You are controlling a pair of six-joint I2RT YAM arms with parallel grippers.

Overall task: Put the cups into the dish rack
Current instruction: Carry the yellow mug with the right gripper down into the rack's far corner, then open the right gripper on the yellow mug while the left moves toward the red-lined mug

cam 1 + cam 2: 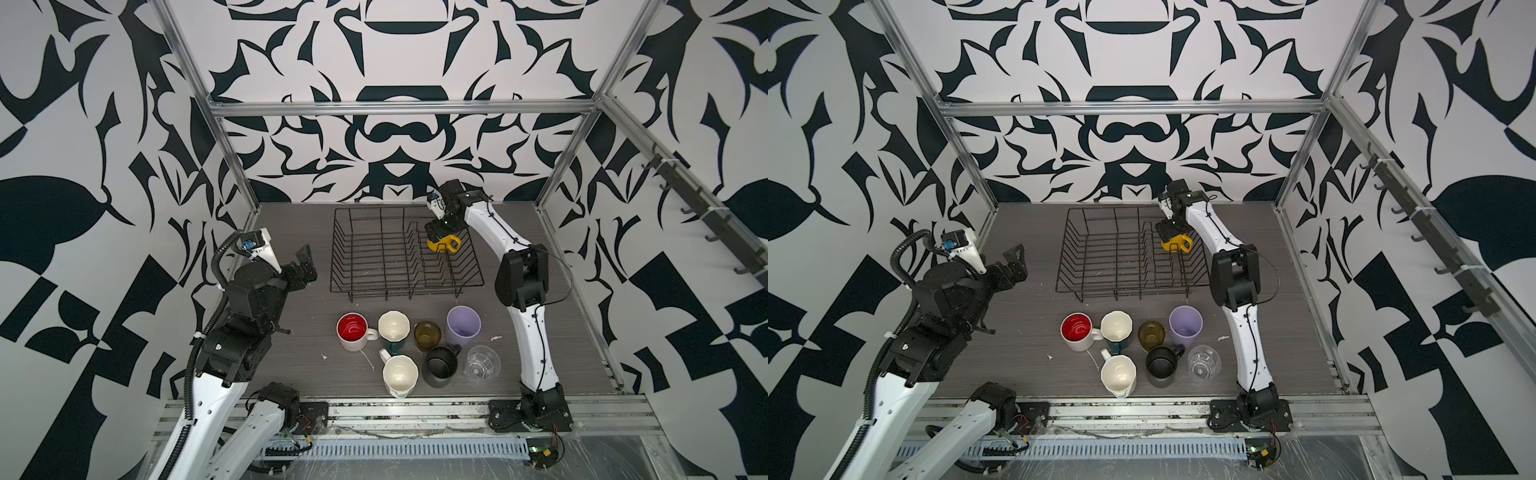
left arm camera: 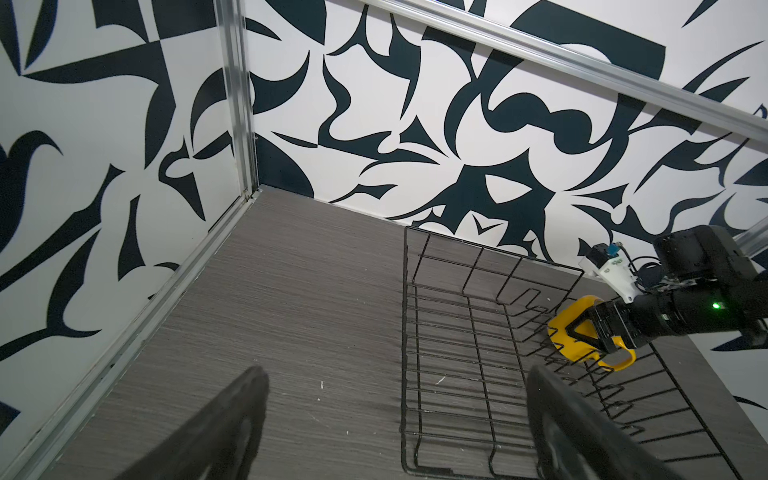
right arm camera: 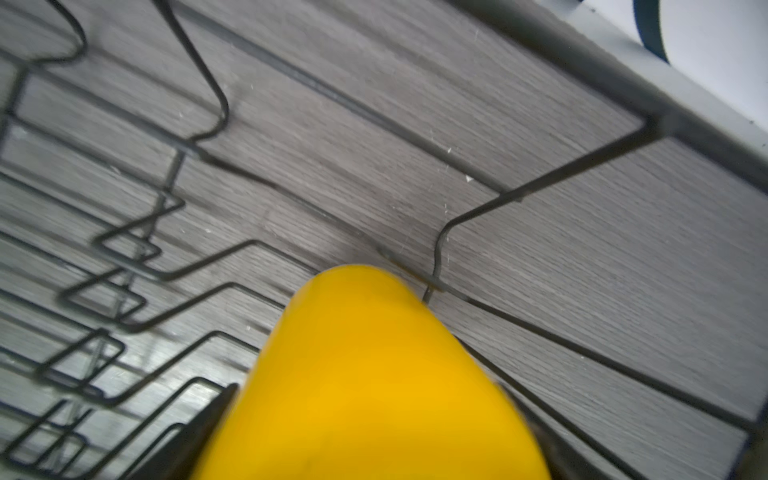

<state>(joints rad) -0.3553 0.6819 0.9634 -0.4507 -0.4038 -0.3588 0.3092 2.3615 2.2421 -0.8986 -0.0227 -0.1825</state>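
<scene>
In both top views my right gripper (image 1: 436, 240) (image 1: 1170, 240) is down inside the dish rack (image 1: 374, 257) (image 1: 1108, 257), near its far right corner. Its fingers sit either side of the yellow mug (image 1: 453, 243) (image 1: 1185, 243), just right of the prong row. I cannot tell whether they are pinching it or only straddling it.

The left gripper (image 1: 308, 262) (image 1: 1017, 262) hangs spread wide and empty, left of the rack.

7 cups stand on the table (image 1: 299, 316) in front of the rack:
- Back row: the red-lined white mug (image 1: 352, 330), teal mug (image 1: 393, 326), amber glass (image 1: 427, 333) and lilac tumbler (image 1: 463, 324).
- Nearer me: the cream mug (image 1: 400, 374), black mug (image 1: 441, 365) and clear glass (image 1: 482, 362).

On the left wrist camera I see 2 dark fingers (image 2: 232, 428) far apart over bare table. Beyond them is the rack (image 2: 457, 332), with the right gripper (image 2: 590, 332) around the yellow mug (image 2: 577, 305).

On the right wrist camera the yellow mug (image 3: 365, 374) fills the foreground, blurred, over the rack wires (image 3: 540, 187). Contact with the wires is unclear.
</scene>
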